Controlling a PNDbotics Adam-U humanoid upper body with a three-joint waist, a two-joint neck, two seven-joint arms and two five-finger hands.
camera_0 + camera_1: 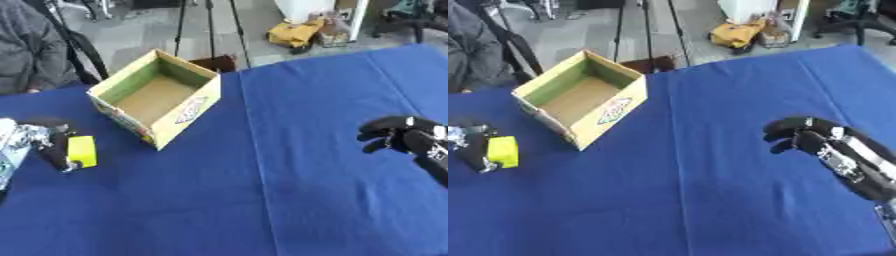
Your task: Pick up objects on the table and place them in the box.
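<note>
At table's left edge your left hand point(54, 145) grips the yellow block point(82, 151); lift it over the box point(188, 117) rim, right hand point(798, 134) idle, fingers extended.

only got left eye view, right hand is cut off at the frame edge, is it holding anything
observer: no. The right eye view shows the whole right hand: its fingers are extended and hold nothing.
operator: where does the arm run from there
observer: the forearm, black with silver joints, runs down to the lower right corner of that view, over the blue tablecloth.
operator: anything lying right of the hand
observer: only tablecloth shows there, out to the table's far right corner.
</note>
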